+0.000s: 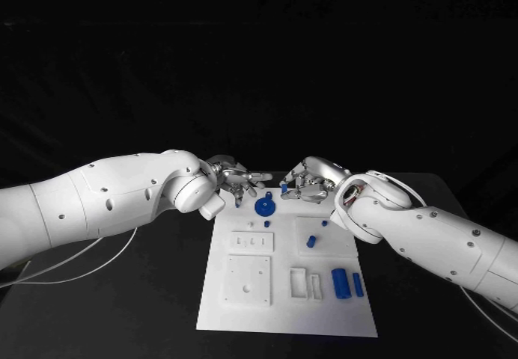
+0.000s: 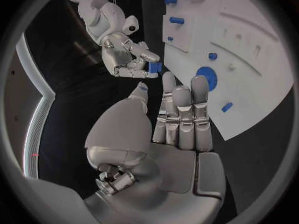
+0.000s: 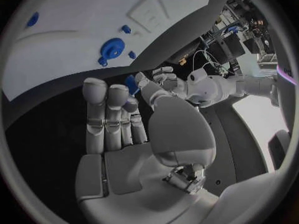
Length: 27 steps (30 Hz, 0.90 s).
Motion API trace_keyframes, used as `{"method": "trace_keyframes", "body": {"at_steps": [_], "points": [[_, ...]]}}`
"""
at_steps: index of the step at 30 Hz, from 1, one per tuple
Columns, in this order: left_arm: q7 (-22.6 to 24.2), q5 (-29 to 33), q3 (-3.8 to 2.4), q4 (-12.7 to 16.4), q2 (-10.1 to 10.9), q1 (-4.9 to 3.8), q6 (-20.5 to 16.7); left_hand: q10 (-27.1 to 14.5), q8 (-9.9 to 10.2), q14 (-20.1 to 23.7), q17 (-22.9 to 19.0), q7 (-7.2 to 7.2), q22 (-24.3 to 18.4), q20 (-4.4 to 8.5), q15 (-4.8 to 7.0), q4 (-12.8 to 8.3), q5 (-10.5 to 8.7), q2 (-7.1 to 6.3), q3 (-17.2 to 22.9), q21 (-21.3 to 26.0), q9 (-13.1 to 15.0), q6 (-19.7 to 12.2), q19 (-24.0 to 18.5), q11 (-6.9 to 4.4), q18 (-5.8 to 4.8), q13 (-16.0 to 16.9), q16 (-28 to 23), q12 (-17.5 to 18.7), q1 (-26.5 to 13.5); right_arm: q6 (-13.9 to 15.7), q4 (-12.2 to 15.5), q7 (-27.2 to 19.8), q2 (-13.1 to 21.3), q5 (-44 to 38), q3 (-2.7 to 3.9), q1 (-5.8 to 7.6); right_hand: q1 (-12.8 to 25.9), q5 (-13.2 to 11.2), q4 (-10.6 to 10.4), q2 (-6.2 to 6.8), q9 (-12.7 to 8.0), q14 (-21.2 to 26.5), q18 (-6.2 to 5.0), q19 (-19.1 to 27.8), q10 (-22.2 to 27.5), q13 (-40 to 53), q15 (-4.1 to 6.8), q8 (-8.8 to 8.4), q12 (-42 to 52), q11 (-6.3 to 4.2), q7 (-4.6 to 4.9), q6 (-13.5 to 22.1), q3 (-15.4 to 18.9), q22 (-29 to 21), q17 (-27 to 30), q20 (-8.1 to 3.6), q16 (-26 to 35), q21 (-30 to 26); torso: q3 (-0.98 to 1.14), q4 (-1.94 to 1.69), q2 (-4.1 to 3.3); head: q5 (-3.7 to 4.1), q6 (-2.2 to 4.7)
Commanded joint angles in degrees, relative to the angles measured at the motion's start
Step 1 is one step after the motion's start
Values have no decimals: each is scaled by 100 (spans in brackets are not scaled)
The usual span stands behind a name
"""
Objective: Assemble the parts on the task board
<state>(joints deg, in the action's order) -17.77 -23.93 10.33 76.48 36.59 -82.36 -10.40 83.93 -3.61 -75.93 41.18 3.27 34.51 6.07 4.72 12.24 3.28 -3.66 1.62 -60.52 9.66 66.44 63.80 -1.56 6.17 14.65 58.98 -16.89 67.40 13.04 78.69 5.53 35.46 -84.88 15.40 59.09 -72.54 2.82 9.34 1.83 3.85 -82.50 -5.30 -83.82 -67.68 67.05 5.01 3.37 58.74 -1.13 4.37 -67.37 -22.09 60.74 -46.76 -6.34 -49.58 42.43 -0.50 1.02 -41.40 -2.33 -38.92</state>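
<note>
The white task board (image 1: 283,314) lies in the middle of the table. At its far end sits a round blue disc (image 1: 264,207) (image 2: 207,77) (image 3: 113,48), with a small blue piece (image 1: 266,223) beside it. My right hand (image 1: 305,182) (image 3: 118,129) hovers over the middle of the board's far edge and pinches a small blue part (image 1: 285,187) (image 3: 131,83) (image 2: 154,67) between thumb and fingers. My left hand (image 1: 239,179) (image 2: 177,119) hangs over the far left corner, fingers straight and together, holding nothing. The two hands face each other a short way apart.
A short blue peg (image 1: 312,241) (image 2: 177,20) stands mid-board. Two long blue pieces (image 1: 341,283) lie near the right edge. White recessed blocks (image 1: 249,280) fill the board's left half. Black table (image 1: 129,314) surrounds the board; a white cable (image 1: 75,275) runs at the left.
</note>
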Motion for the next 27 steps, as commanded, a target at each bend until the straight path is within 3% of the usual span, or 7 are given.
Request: {"method": "trace_keyframes", "body": {"at_steps": [1,3,6,15,23,25,27], "points": [[-484,-427,-2,18,-57,-13,6,128,-16,7,3,-12,54,-2,24,45,-13,-89,25,12,54,51,68,-23,-84,8,71,17,4,-64,-28,507,-84,-416,-36,22,34,15,-32,108,28,-19,-55,-295,23,-16,8,25,-29,1,-35,-105,-81,-4,-2,-3,42,-33,2,4,-7,-22,22],[-542,-492,-2,39,-80,-14,-33,136,-34,4,46,-56,113,12,40,-2,129,-101,50,-13,189,187,81,-44,-87,27,156,-6,6,-73,-55,542,-137,-438,-59,31,41,36,-53,133,30,-20,-60,-296,30,-22,5,25,-33,4,-33,-99,-100,-5,-2,2,44,-39,-5,9,-4,-27,32],[-585,-537,-2,58,-104,-14,-67,105,-15,42,60,-66,264,14,39,-35,192,-146,100,18,559,140,61,-41,-87,60,223,-29,-60,-93,-84,570,-197,-455,-85,40,46,41,-71,141,31,-21,-63,-297,28,-21,5,25,-26,4,-32,-98,-110,-2,-3,3,44,-36,-6,-1,-2,-29,35],[-643,-572,-3,51,-181,-14,-125,89,-9,67,14,-70,640,7,33,241,108,-369,194,258,914,100,116,-40,-92,81,265,-45,-168,-151,-111,615,-350,-493,-174,63,43,50,-104,154,34,-21,-67,-297,26,-22,5,26,-16,4,-34,-101,-134,-4,-6,5,45,-44,2,0,-5,-31,25],[-724,-617,-3,44,-270,-14,-26,73,-7,83,0,-99,1025,13,37,166,142,-344,184,518,1343,122,172,-48,-114,82,274,-44,-153,-177,-105,632,-402,-504,-204,71,43,51,-116,154,35,-21,-70,-298,28,-24,4,26,-14,3,-35,-102,-136,-3,-7,4,46,-44,5,16,-8,-53,27],[-744,-653,-3,27,-290,-14,-33,91,-10,70,12,-99,1069,16,42,118,236,-327,175,544,1375,116,181,-53,-118,91,303,-62,-135,-182,-97,639,-411,-504,-206,72,42,52,-120,157,36,-20,-72,-299,25,-24,6,27,-10,3,-37,-107,-133,-6,-10,4,45,-48,6,14,-8,-51,27],[-765,-690,-3,10,-310,-13,-39,89,-10,77,26,-106,1111,22,47,34,474,-309,147,569,1412,130,183,-59,-125,102,330,-78,-101,-186,-88,646,-417,-505,-207,74,42,52,-120,157,36,-20,-72,-299,25,-24,6,27,-10,3,-37,-107,-133,-6,-10,4,45,-48,7,9,-8,-52,23]]}}
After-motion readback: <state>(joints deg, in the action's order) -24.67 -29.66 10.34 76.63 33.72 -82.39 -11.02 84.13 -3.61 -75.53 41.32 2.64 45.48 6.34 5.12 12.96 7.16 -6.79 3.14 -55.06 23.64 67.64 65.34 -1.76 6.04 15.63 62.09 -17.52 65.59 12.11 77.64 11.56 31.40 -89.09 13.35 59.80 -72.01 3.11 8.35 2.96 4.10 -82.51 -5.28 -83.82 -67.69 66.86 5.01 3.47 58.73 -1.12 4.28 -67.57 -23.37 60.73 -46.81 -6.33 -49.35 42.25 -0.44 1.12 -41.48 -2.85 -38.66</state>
